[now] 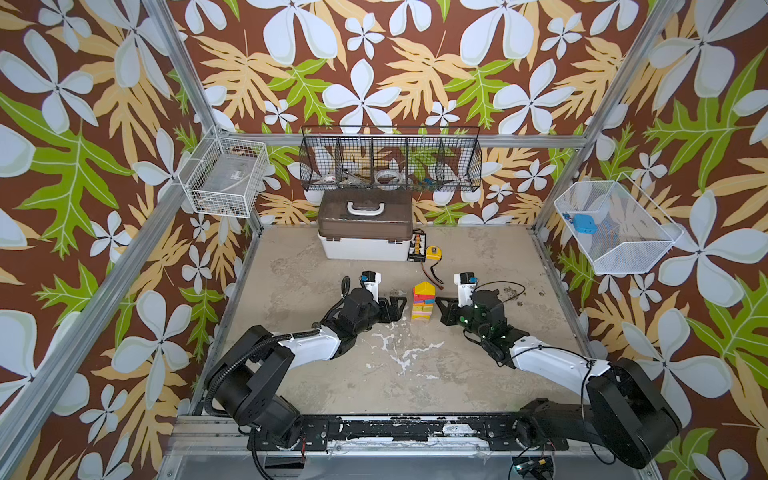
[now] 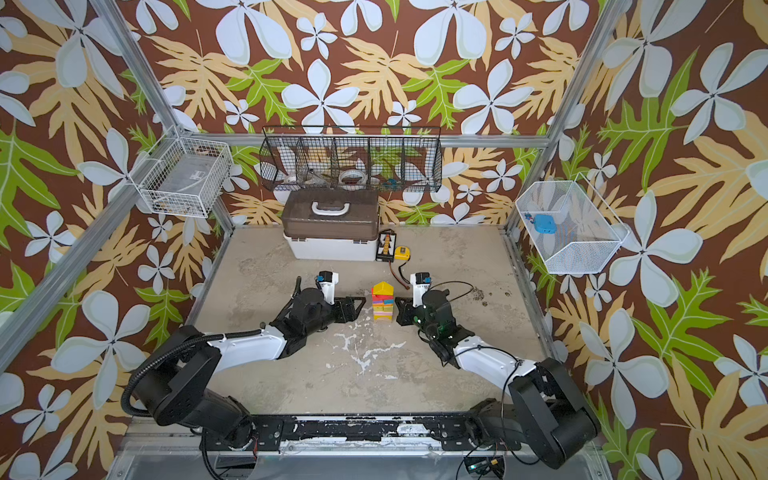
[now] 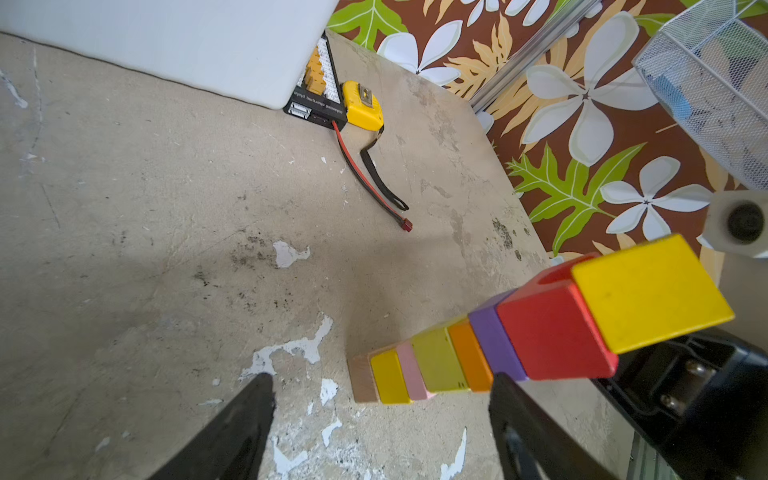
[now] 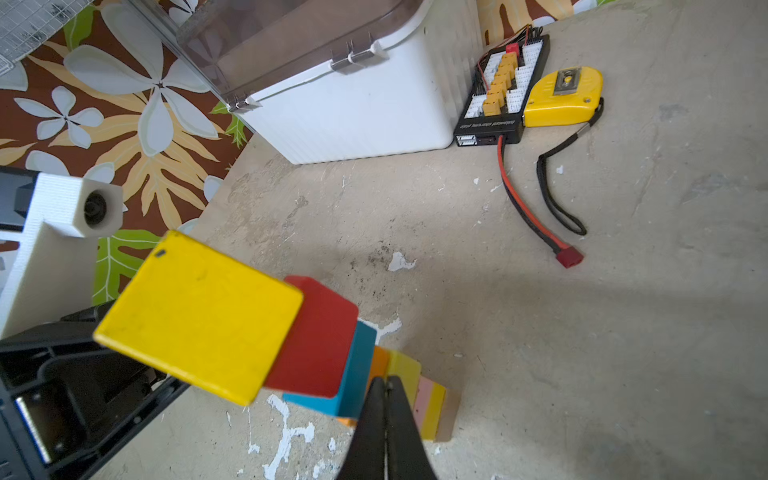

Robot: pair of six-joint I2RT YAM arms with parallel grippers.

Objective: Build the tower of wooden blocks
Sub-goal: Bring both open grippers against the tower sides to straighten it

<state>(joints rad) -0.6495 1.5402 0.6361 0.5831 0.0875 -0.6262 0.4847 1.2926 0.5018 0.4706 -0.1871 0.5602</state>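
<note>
Floral walls (image 1: 415, 62) enclose our scuffed table (image 1: 332, 374); the tower (image 1: 423, 301) stands mid-table between our grippers. Our left gripper (image 1: 399, 306) sits just beside it, jaws spread and empty. Our right gripper (image 4: 385, 382) is clenched on nothing, tips near the tower.

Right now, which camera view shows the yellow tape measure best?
The right wrist view: the yellow tape measure lies whole, large and sharp, strap included. The left wrist view shows it smaller and foreshortened; in both top views it is tiny.
</note>
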